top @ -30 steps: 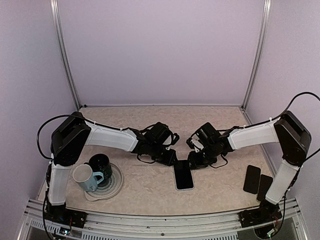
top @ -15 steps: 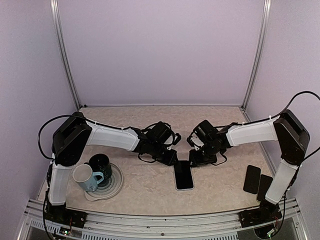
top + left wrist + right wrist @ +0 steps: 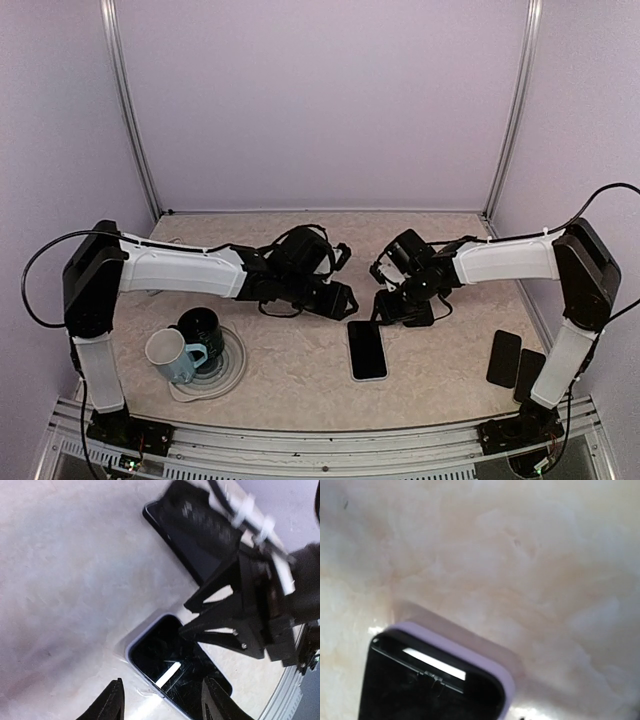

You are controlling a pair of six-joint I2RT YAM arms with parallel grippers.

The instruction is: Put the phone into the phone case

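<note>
**Top view:** phone (image 3: pixel 367 350) lies flat and screen up at mid-table (image 3: pixel 290 385), with the pale rim of the phone case (image 3: pixel 367 379) visible round it. Left gripper (image 3: pixel 345 300) is at the phone's 11 o'clock and right gripper (image 3: pixel 388 308) at its 1 o'clock. The right one is low, the left one higher, both near the phone's far end, and neither looks to be touching it. Jaw state is unreadable from here. Two dark slabs (image 3: pixel 503 358) sit at the table's 4 o'clock. A pale mug (image 3: pixel 168 355) and a dark mug (image 3: pixel 203 330) share a coaster (image 3: pixel 232 372) at 8 o'clock, none of it involved.

**Left wrist:** its own fingers (image 3: pixel 114 700) are spread with nothing pinched. The phone (image 3: pixel 170 672) lies on the table under the gap, at 6 o'clock in frame. The right gripper (image 3: pixel 192 617) is at 3 o'clock, just over the phone's end, and I can't tell whether its jaws are parted. A dark flat piece (image 3: pixel 195 550) at 12 o'clock is partly under the right arm. Can't tell what it is.

**Right wrist:** its own fingers are out of frame. One end of the phone, with both its corners, shows at 7 o'clock, and the lilac case rim (image 3: pixel 462 657) wraps it evenly with no lifted lip.

**Status:** my read is the phone is seated in the case at the corners shown. The other corners aren't seen close up, so those need checking, then back both arms off.
</note>
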